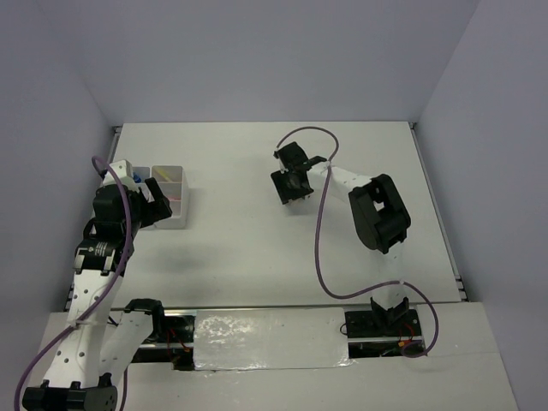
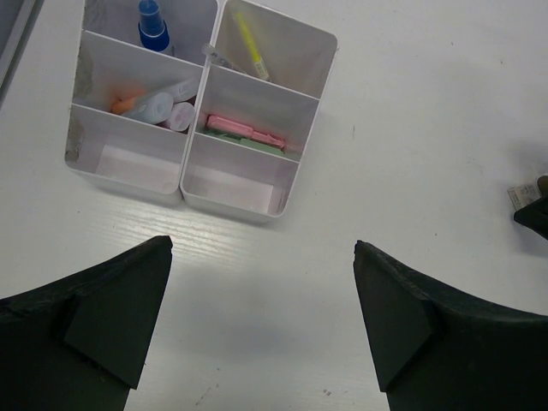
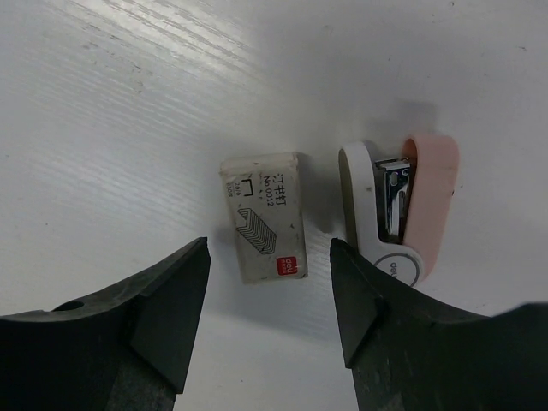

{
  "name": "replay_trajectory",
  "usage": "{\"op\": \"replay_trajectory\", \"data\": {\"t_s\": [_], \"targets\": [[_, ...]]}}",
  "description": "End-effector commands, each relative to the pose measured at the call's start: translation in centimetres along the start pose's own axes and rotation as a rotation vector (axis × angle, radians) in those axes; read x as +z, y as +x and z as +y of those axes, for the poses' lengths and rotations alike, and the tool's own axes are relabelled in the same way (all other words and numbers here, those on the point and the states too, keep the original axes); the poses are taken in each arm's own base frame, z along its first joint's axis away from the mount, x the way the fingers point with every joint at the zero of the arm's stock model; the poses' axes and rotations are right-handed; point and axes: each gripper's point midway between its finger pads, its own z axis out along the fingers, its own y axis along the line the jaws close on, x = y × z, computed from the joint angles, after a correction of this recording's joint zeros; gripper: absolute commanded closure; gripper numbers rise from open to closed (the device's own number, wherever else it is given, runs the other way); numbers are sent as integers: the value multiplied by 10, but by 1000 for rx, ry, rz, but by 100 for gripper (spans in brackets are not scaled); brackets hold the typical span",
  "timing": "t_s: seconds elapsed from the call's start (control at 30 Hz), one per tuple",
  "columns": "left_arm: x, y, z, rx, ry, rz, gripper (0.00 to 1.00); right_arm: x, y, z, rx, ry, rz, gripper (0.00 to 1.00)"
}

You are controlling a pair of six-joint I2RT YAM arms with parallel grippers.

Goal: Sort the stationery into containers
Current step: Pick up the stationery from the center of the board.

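The white organizer (image 2: 241, 190) stands on the table ahead of my left gripper (image 2: 262, 243), which is open, empty and apart from it. Its compartments hold a blue-capped bottle (image 2: 154, 30), a yellow pen (image 2: 251, 43), pastel markers (image 2: 158, 104) and a pink item (image 2: 244, 130) over a green one. The two nearest compartments are empty. In the top view the organizer (image 1: 171, 204) is at the left beside my left gripper (image 1: 157, 195). My right gripper (image 3: 270, 243) is open just above a small staple box (image 3: 261, 216). A pink and white stapler (image 3: 398, 214) lies beside its right finger.
In the top view my right gripper (image 1: 291, 180) is over mid-table and hides the staple box and stapler. The table's left edge (image 1: 113, 171) runs close to the left of the organizer. Grey walls close in the table's far and side edges.
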Motion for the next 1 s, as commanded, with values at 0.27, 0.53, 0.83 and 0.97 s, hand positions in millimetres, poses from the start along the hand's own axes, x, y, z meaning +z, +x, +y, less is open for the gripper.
{"op": "replay_trajectory", "data": {"t_s": [0.27, 0.53, 0.83, 0.97], "targets": [[-4, -20, -6, 7, 21, -64, 1, 15, 5, 9, 8, -71, 36, 50], [-2, -17, -11, 6, 51, -52, 1, -10, 12, 36, 20, -201, -7, 92], [-10, 8, -73, -181, 378, 69, 1, -127, -20, 148, -66, -550, -356, 100], [-17, 22, -110, -339, 594, 148, 1, -176, -29, 196, -115, -645, -496, 100]]}}
